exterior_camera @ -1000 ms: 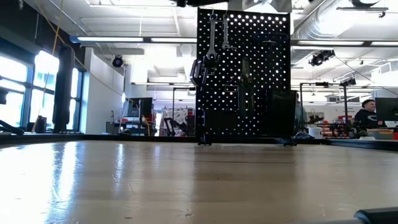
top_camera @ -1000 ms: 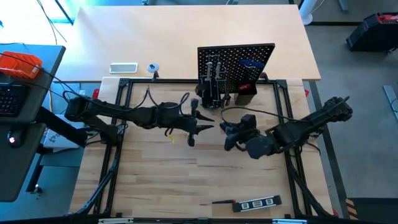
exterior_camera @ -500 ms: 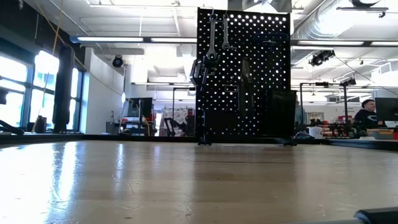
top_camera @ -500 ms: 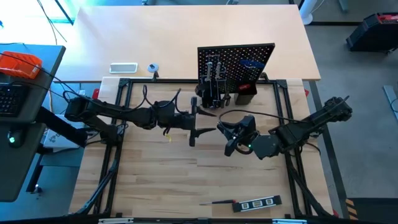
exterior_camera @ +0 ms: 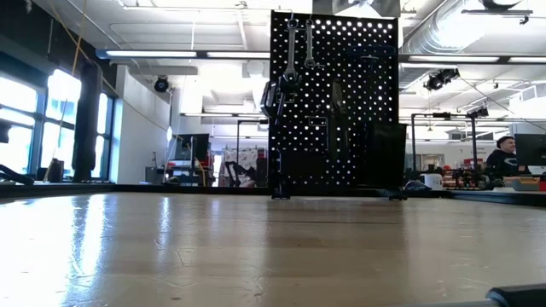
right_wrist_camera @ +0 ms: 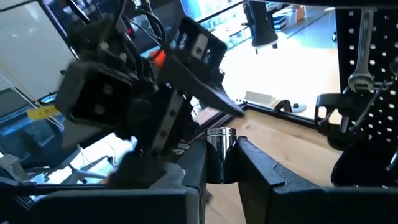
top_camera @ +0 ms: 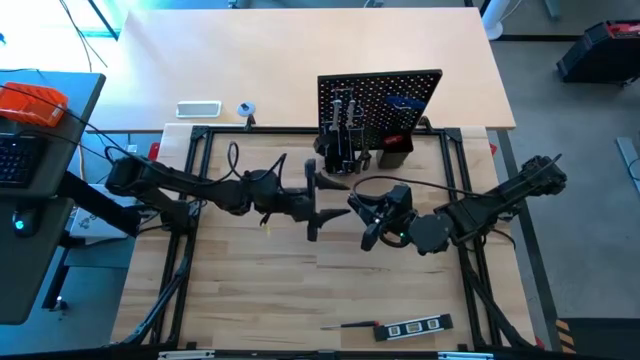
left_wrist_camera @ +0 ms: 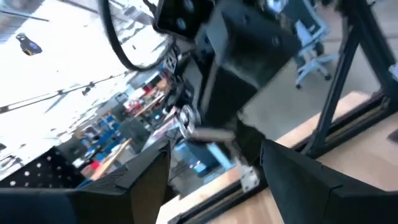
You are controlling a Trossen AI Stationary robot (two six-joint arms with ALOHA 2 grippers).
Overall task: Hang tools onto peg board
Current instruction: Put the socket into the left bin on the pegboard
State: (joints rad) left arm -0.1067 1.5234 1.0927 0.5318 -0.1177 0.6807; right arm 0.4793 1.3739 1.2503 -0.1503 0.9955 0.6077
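Note:
The black peg board (top_camera: 380, 100) stands upright at the table's far side, with silver wrenches (exterior_camera: 293, 51) and other tools hanging on it. Above the table's middle, my right gripper (top_camera: 362, 215) is shut on a small silver round tool (right_wrist_camera: 219, 152). My left gripper (top_camera: 322, 205) faces it from the left, open, its fingers (left_wrist_camera: 143, 180) wide apart and clear of the tool (left_wrist_camera: 189, 121). A black marked level (top_camera: 413, 327) and a small screwdriver (top_camera: 350, 325) lie flat near the table's front edge. My right gripper pinches the silver tool between its two fingers (right_wrist_camera: 196, 168); the tool's round end (right_wrist_camera: 219, 138) stands out past the fingertips. The fingers reach in from the table's right, roughly level. The tool is held clear of the table.
Black holder boxes (top_camera: 395, 155) sit at the peg board's base. A black frame (top_camera: 200, 135) runs around the work area. A white tray (top_camera: 198, 109) lies beyond it at the far left. A person (exterior_camera: 503, 158) shows in the room behind.
My left gripper has opened. My right gripper has kept hold of the tool and shifted slightly toward the left.

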